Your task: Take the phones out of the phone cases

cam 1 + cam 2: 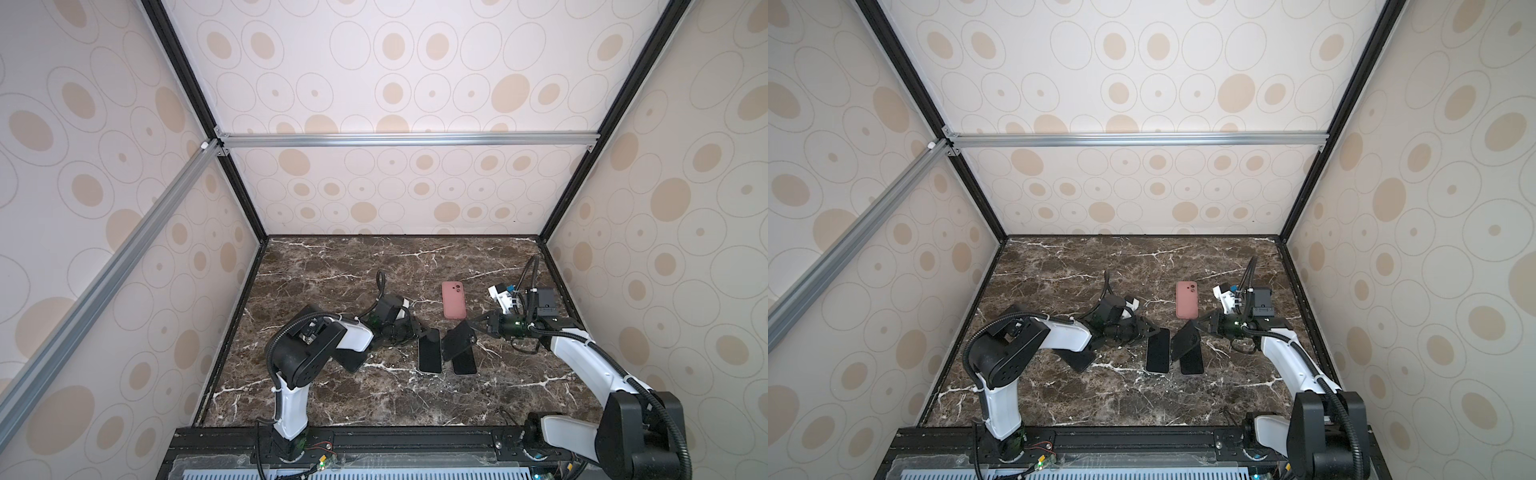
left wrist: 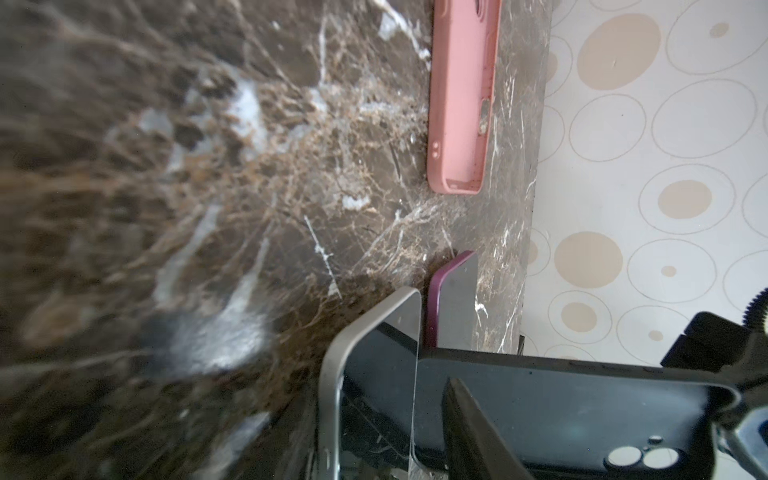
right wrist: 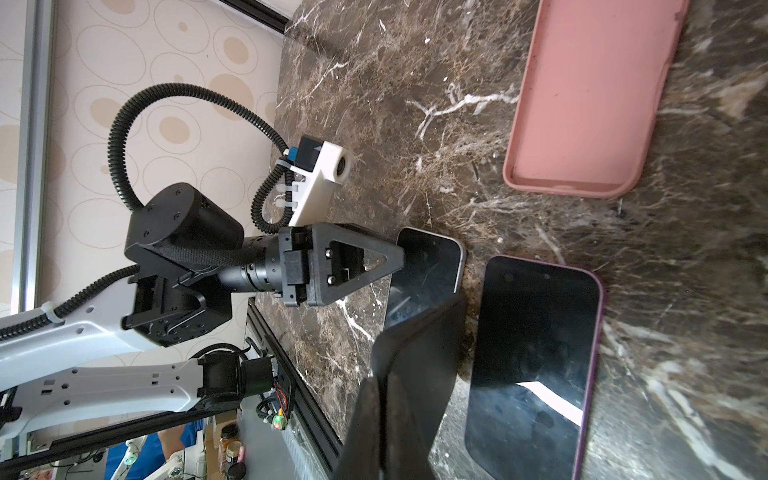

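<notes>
The right gripper (image 1: 473, 323) is clamped on the black phone case (image 1: 456, 343), holding it tilted off the tabletop. The left gripper (image 1: 422, 331) sits at the far end of the grey-edged phone (image 1: 429, 353), which lies flat and bare beside the case; how wide the left jaws stand I cannot tell. Under them spreads a dark brown marble tabletop (image 1: 353, 270) veined white, boxed in by cream walls (image 1: 395, 187) printed with tan ovals and by aluminium rails (image 1: 407, 139). The tilted case partly hides a purple-edged phone (image 1: 465, 366) just beside the grey one, and a pink case (image 1: 453, 299) lies farther back, apart.
</notes>
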`<state>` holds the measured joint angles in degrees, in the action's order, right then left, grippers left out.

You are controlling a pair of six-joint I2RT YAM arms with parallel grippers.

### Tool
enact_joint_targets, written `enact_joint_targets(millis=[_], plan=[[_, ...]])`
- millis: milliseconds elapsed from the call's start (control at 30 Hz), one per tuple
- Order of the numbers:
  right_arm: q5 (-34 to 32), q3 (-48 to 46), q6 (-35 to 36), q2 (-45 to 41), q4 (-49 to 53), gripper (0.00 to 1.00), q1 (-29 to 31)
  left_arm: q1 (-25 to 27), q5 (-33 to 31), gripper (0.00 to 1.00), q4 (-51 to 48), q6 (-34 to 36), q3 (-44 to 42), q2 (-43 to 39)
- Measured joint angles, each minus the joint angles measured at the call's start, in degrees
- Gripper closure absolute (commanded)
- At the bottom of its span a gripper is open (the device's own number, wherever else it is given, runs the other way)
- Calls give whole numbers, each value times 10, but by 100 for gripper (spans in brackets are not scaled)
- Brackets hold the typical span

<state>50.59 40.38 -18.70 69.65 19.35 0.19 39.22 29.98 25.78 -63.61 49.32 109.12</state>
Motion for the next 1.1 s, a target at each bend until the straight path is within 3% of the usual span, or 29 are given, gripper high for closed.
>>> enact_joint_targets(millis=[200,367,700,867,1100], plan=[[2,15,0,-11,23,100,0,-3,-59,51,-73,23,-11,-47],[11,36,-5,-67,47,100,0,-3,-118,53,-155,78,-20,-140],[39,111,-13,-130,113,100,14,37,-136,48,-199,369,2,-359],[36,179,7,-115,167,100,67,71,-128,43,-223,488,19,-391],[48,231,38,-82,212,100,122,82,-80,45,-268,569,36,-396]])
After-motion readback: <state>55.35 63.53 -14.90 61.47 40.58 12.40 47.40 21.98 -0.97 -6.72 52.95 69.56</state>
